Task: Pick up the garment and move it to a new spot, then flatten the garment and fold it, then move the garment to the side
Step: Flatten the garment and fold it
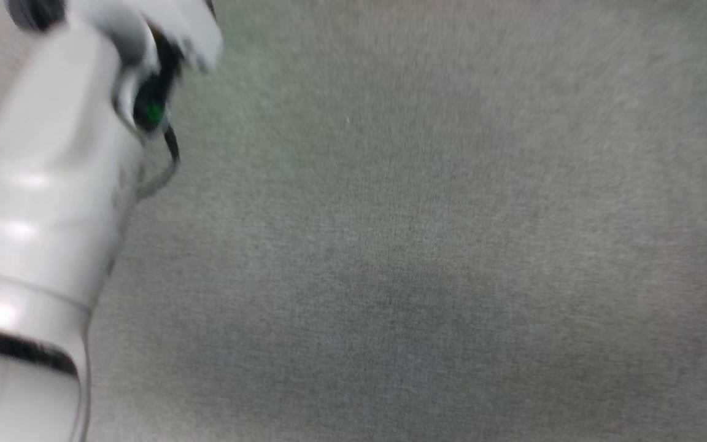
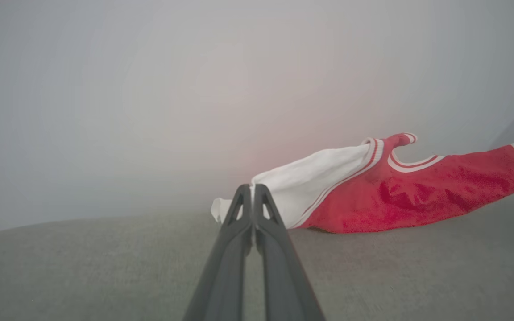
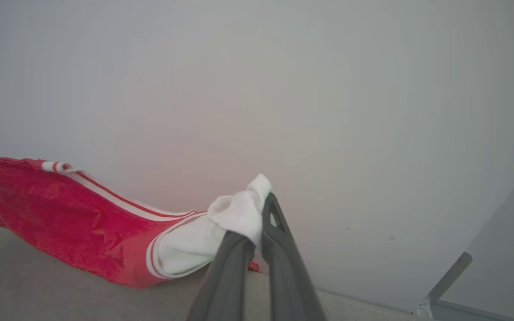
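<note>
Left tool (image 2: 253, 189) and right tool (image 3: 266, 200) each clamped on a white sleeve of the garment (image 2: 417, 196), which is stretched between them by the far wall (image 3: 328, 89), sagging onto the grey surface (image 2: 83, 267). I judge flattening step; next: draw nearward, lay it flat

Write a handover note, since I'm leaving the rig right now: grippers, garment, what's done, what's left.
The left gripper is shut on one white sleeve of the garment.
The right gripper is shut on the other sleeve.
The garment is stretched between them, its red body touching the grey surface by a pale wall.
Done: picked up.
Left: lay it flat, fold it, move it aside.
</note>
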Controlling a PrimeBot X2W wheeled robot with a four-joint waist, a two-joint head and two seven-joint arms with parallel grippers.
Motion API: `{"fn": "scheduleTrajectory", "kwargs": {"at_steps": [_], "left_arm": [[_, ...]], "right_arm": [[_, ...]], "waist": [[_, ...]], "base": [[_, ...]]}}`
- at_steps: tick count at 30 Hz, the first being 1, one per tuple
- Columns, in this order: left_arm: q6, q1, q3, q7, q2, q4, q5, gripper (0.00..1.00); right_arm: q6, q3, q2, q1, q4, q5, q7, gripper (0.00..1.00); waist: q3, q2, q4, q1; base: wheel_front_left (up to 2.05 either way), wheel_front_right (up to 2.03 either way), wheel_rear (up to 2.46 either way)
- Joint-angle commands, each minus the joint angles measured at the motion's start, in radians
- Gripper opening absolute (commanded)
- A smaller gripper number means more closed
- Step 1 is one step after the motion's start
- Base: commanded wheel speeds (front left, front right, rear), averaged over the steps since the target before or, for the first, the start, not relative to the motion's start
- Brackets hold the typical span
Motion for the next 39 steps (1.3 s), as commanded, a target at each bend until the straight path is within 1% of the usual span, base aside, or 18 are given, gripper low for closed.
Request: {"fn": "scheduleTrajectory", "kwargs": {"at_steps": [1,5,8,9,11,15,18,20,23,25,30,33,34,37,39], "left_arm": [[-0.002,0.045,-0.014,0.011,0.01,-0.023,-0.015,0.0],[-0.001,0.195,-0.054,0.057,0.062,-0.105,-0.063,0.0],[-0.001,0.307,-0.067,0.073,0.101,-0.169,-0.086,0.0],[0.006,0.346,-0.067,0.078,0.115,-0.191,-0.095,0.0],[0.028,0.427,-0.07,0.083,0.145,-0.239,-0.103,0.0],[0.09,0.608,-0.065,0.11,0.211,-0.377,-0.139,0.0],[0.15,0.747,-0.058,0.126,0.262,-0.503,-0.168,0.0],[0.202,0.837,-0.05,0.131,0.298,-0.589,-0.182,0.0],[0.291,0.963,-0.02,0.118,0.344,-0.72,-0.213,0.0],[0.346,1.04,-0.002,0.102,0.363,-0.799,-0.233,0.0],[0.449,1.214,0.035,0.068,0.41,-0.95,-0.268,0.0],[0.498,1.299,0.056,0.044,0.431,-1.02,-0.283,0.0],[0.498,1.299,0.056,0.044,0.431,-1.02,-0.283,0.0],[0.527,1.352,0.066,0.026,0.444,-1.068,-0.289,0.0],[0.536,1.372,0.072,0.015,0.442,-1.089,-0.293,0.0]], "right_arm": [[-0.001,0.019,-0.011,0.054,-0.029,0.037,0.018,0.0],[-0.001,0.069,-0.078,0.236,-0.159,0.144,0.092,0.0],[-0.001,0.086,-0.137,0.388,-0.264,0.195,0.126,0.0],[-0.001,0.085,-0.155,0.439,-0.298,0.209,0.135,0.0],[-0.001,0.073,-0.193,0.539,-0.359,0.215,0.15,0.0],[-0.001,0.031,-0.235,0.75,-0.473,0.223,0.182,0.0],[-0.001,-0.006,-0.258,0.895,-0.553,0.21,0.21,0.0],[-0.001,-0.037,-0.268,0.989,-0.605,0.19,0.232,0.0],[-0.001,-0.094,-0.262,1.122,-0.679,0.187,0.273,0.0],[-0.001,-0.126,-0.254,1.203,-0.727,0.185,0.301,0.0],[-0.001,-0.238,-0.225,1.374,-0.82,0.175,0.358,0.0],[-0.001,-0.3,-0.2,1.457,-0.868,0.165,0.389,0.0],[-0.001,-0.3,-0.2,1.457,-0.868,0.165,0.389,0.0],[-0.001,-0.358,-0.171,1.519,-0.909,0.154,0.417,0.0],[-0.001,-0.383,-0.146,1.55,-0.93,0.147,0.437,0.0]], "waist": [[-0.202,0.0,-0.004,-0.0001],[-0.297,0.0,-0.008,-0.0001],[-0.362,0.0,-0.009,-0.0001],[-0.381,0.0,-0.01,-0.0001],[-0.416,0.0,-0.01,-0.0001],[-0.467,0.0,-0.014,-0.0001],[-0.489,0.0,-0.018,-0.0001],[-0.496,0.0,-0.02,-0.0001],[-0.501,0.0,-0.021,-0.0001],[-0.5,0.0,-0.022,-0.0001],[-0.497,0.0,-0.019,-0.0001],[-0.49,0.0,-0.015,-0.0001],[-0.49,0.0,-0.015,-0.0001],[-0.483,0.0,-0.007,-0.0001],[-0.476,0.0,-0.002,-0.0001]], "base": [[0.0,0.0,0.0],[0.0,0.0,0.0],[0.0,0.0,0.0],[0.0,0.0,0.0],[0.0,0.0,0.0],[0.0,0.0,0.0],[0.0,0.0,0.0],[0.0,0.0,0.0],[0.0,0.0,0.0],[0.0,0.0,0.0],[0.0,0.0,0.0],[0.0,0.0,0.0],[0.0,0.0,0.0],[0.0,0.0,0.0],[0.0,0.0,0.0]]}}
